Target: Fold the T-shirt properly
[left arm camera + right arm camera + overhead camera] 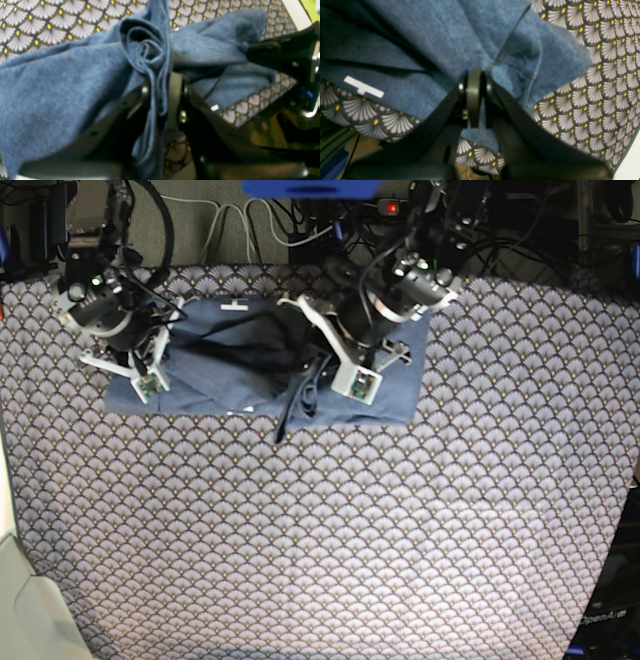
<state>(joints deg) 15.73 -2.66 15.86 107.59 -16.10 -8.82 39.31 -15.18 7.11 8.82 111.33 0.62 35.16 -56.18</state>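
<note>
The slate-blue T-shirt [395, 392] lies bunched along the back of the table, between my two arms. In the left wrist view my left gripper [160, 81] is shut on a twisted bundle of the T-shirt [50, 95], and folds curl up above the fingertips. My right gripper [475, 73] is shut on an edge of the T-shirt [440, 37] well above the table. A small white label [363, 87] shows to its left, near the table's edge. The right arm's black gripper [275, 57] also appears in the left wrist view, pinching the far end of the fabric.
The fan-scale tablecloth [330, 530] covers the whole table. Cables and equipment [250, 230] crowd the back edge. A white object [20, 605] sits at the front left corner. A dark strip of the shirt [288, 418] trails toward the front.
</note>
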